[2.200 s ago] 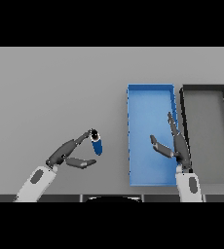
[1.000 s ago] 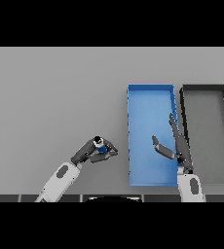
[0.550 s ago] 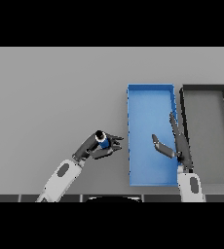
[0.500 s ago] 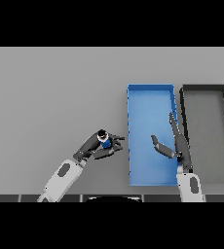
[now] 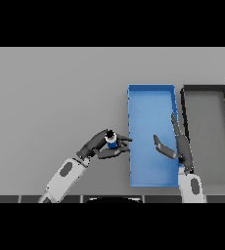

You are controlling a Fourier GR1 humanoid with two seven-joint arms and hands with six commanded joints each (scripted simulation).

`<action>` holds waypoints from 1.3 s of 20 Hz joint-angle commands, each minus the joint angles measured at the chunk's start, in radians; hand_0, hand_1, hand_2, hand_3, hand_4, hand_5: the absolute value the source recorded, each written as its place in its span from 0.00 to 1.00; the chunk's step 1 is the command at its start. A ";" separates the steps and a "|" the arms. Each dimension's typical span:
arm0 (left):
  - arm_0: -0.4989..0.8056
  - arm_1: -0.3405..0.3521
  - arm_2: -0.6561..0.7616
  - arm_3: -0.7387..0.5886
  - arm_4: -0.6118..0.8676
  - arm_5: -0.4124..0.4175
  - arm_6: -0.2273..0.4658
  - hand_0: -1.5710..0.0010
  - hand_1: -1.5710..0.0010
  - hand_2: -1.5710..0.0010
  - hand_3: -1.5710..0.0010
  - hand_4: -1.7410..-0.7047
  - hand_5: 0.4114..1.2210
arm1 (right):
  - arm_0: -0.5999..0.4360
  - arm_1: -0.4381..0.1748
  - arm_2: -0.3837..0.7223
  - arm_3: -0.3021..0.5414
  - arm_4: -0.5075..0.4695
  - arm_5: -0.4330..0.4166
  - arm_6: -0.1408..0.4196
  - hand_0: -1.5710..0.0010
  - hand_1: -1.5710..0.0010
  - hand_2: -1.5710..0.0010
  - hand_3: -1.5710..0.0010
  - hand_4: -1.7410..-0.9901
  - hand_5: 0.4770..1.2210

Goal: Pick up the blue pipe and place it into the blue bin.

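Grey counter (image 5: 46,97) carries a blue bin (image 5: 151,97). Left hand (image 5: 101,145) pinches the pipe (image 5: 111,140) just beside the bin's left wall; releasing early would drop it outside. Right hand (image 5: 175,144), fingers spread, hovers over the bin.

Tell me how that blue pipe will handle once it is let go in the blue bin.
The blue pipe looks short, round and rigid, so it will likely roll if it lands sideways. The left hand holds it easily, suggesting it is light. The blue bin has walls that should stop it.
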 commanded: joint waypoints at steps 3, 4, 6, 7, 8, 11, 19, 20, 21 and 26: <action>-0.004 -0.002 0.019 -0.006 0.002 -0.014 0.009 0.00 0.00 0.00 0.00 0.27 1.00 | 0.095 0.035 0.019 -0.068 0.058 -0.066 -0.008 1.00 1.00 1.00 1.00 0.80 0.22; 0.001 -0.003 0.022 -0.009 -0.001 -0.017 0.006 0.00 0.00 0.00 0.00 0.27 1.00 | 0.134 0.050 0.026 -0.094 0.080 -0.092 -0.009 1.00 1.00 1.00 1.00 0.77 0.22; 0.007 -0.008 0.019 -0.002 -0.019 -0.028 0.001 0.00 0.00 0.00 0.00 0.26 1.00 | 0.188 0.075 0.038 -0.127 0.120 -0.134 0.006 1.00 1.00 1.00 1.00 0.73 0.22; 0.015 -0.017 0.015 -0.001 -0.030 -0.029 -0.002 0.00 0.00 0.00 0.00 0.26 1.00 | 0.203 0.082 0.044 -0.151 0.133 -0.146 0.003 1.00 1.00 1.00 1.00 0.74 0.22; 0.006 -0.021 0.023 0.003 -0.030 -0.034 0.002 0.00 0.00 0.00 0.00 0.26 1.00 | 0.213 0.080 0.045 -0.180 0.128 -0.143 -0.011 1.00 1.00 0.99 1.00 0.74 0.22; 0.008 -0.030 0.033 -0.010 -0.030 -0.050 0.006 0.00 0.00 0.00 0.00 0.26 1.00 | 0.204 0.058 0.042 -0.268 -0.097 0.020 -0.026 1.00 0.99 0.94 1.00 0.72 0.20; 0.018 -0.053 0.052 -0.029 -0.058 -0.084 0.044 0.00 0.00 0.00 0.00 0.26 1.00 | -0.049 -0.112 0.109 -0.414 -0.350 0.237 0.337 1.00 0.99 0.94 1.00 0.64 0.11; 0.010 -0.058 0.059 -0.026 -0.062 -0.087 0.039 0.00 0.00 0.00 0.00 0.26 1.00 | -0.106 -0.130 0.117 -0.408 -0.345 0.244 0.371 1.00 1.00 0.94 1.00 0.63 0.11; 0.015 -0.070 0.055 -0.029 -0.067 -0.087 0.041 0.00 0.00 0.00 0.00 0.26 1.00 | -0.138 -0.140 0.138 -0.411 -0.343 0.256 0.401 1.00 1.00 0.95 1.00 0.61 0.11; 0.018 -0.077 0.082 -0.010 -0.089 -0.109 0.021 0.00 0.00 0.00 0.00 0.26 1.00 | -0.288 -0.125 0.222 -0.401 -0.365 0.300 0.461 1.00 1.00 0.97 1.00 0.59 0.11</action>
